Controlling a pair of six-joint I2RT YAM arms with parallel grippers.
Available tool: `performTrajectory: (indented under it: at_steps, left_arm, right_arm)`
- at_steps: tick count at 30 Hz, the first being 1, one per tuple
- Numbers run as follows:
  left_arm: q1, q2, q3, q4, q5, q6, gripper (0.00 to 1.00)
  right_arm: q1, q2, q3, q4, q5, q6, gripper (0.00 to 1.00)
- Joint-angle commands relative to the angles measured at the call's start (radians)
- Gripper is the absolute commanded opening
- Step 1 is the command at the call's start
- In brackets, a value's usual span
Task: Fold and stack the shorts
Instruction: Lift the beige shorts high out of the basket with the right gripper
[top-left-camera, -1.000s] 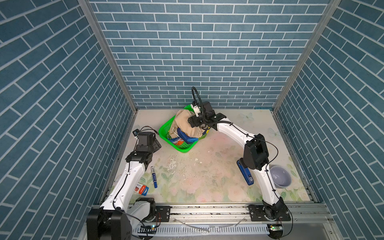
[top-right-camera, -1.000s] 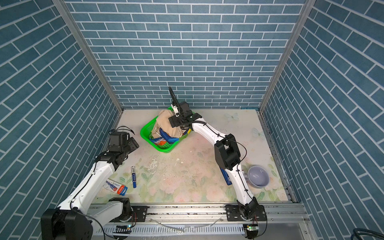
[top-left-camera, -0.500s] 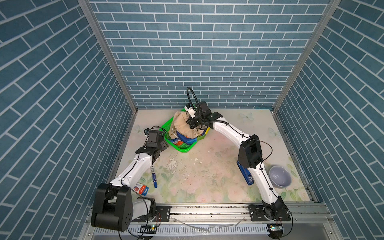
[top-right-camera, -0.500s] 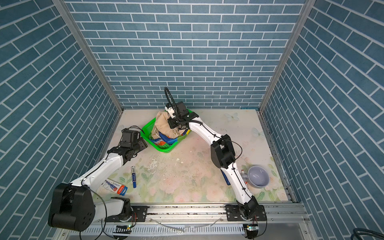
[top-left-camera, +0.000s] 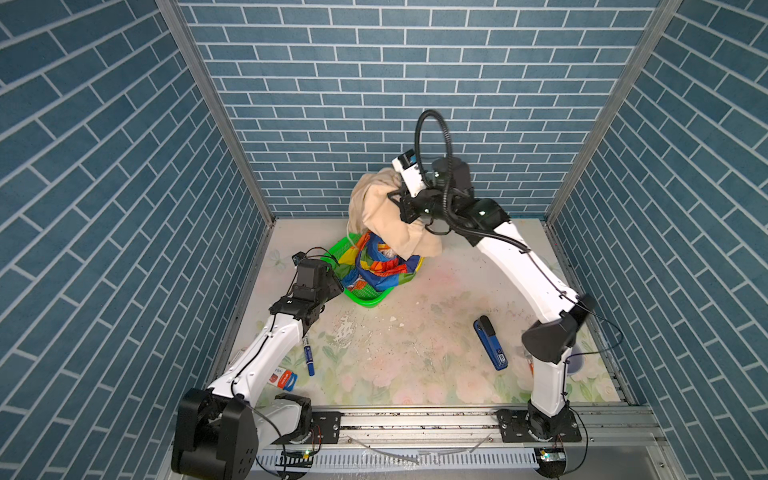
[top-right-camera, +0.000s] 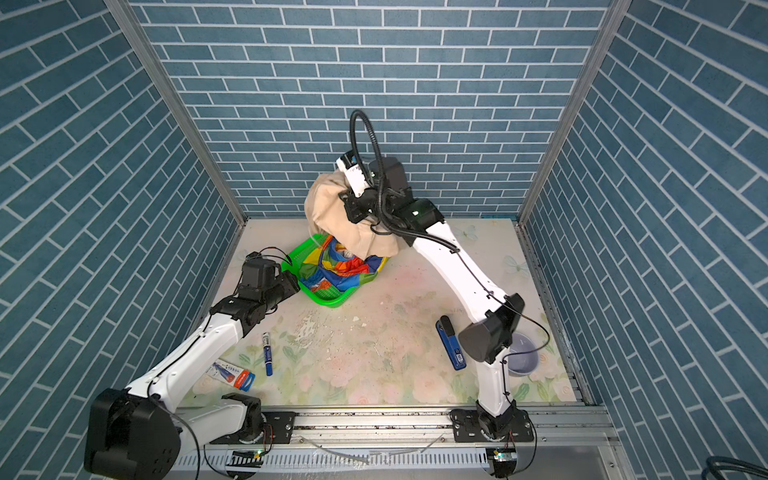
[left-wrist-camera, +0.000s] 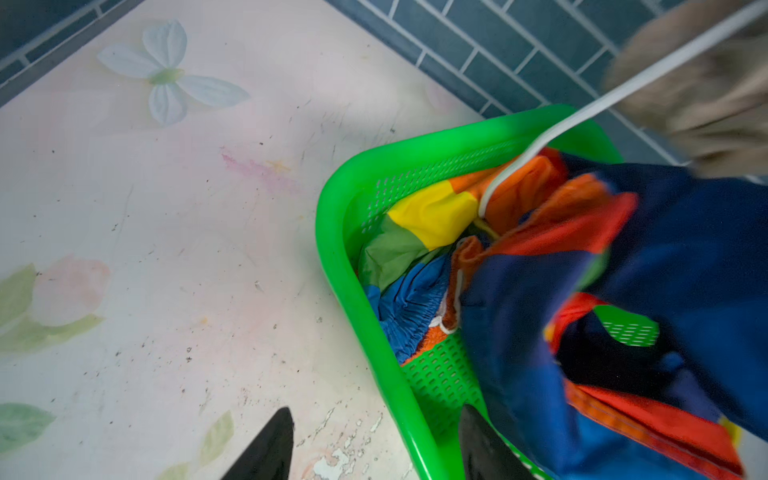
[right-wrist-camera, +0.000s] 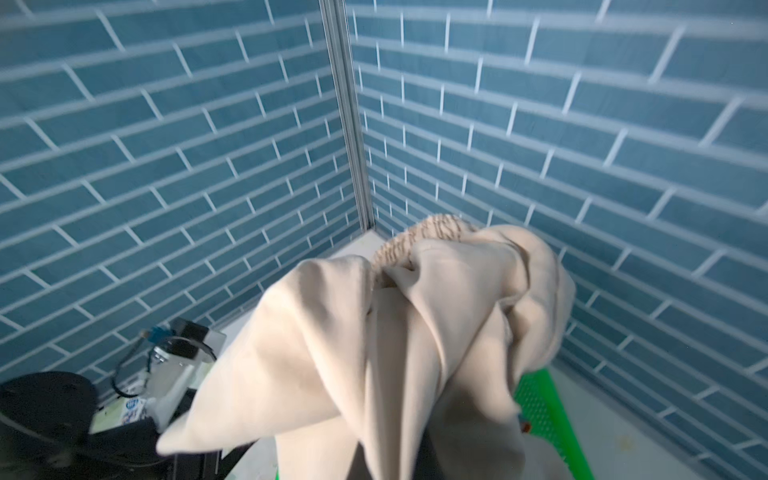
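The right gripper (top-left-camera: 397, 200) is raised above the far middle of the table (top-left-camera: 415, 357) with its jaws pressed together on the beige shorts (top-left-camera: 384, 216). The cloth bunches around the jaws and drapes down from them on all sides. In the right wrist view the beige shorts (right-wrist-camera: 415, 332) cover most of the fingers, so the pinch point itself cannot be seen. A white drawstring (left-wrist-camera: 582, 120) hangs from the pair down into the green basket (top-left-camera: 365, 297).

The rainbow-striped shorts (top-left-camera: 378, 266) sit crumpled in that basket, left of the table's middle. They are heaped above its rim (the top of the heap meets the lowest folds of the beige cloth).

The left gripper (left-wrist-camera: 376, 415) is low at the basket's near-left side, and its two black fingers (left-wrist-camera: 270, 449) are spread apart and hold nothing. One finger is over the bare table and the other over the basket's mesh floor, so the green rim runs between them. The blue edge of the rainbow-striped shorts (left-wrist-camera: 623, 291) lies just beside the inner finger; whether they touch cannot be told.
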Motion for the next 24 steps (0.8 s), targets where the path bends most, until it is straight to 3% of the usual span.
performTrajectory:
  at_steps: [1,14,20,24]
  left_arm:
    - [-0.008,-0.040,0.008,-0.037,0.001,0.003,0.67]
    - [-0.012,-0.114,-0.060,-0.054,0.031,-0.008,0.70]
    - [-0.014,-0.032,-0.031,-0.018,0.001,0.007,0.72]
    - [-0.014,0.102,0.043,-0.019,0.013,0.051,0.71]
  right_arm:
    - [0.005,-0.093,0.006,0.030,0.027,-0.053,0.00]
    - [0.006,-0.453,-0.238,0.173,0.176,-0.093,0.00]
    - [0.005,-0.625,-0.348,0.197,0.272,-0.128,0.00]
    - [0.005,-0.706,-0.385,0.214,0.328,-0.172,0.00]
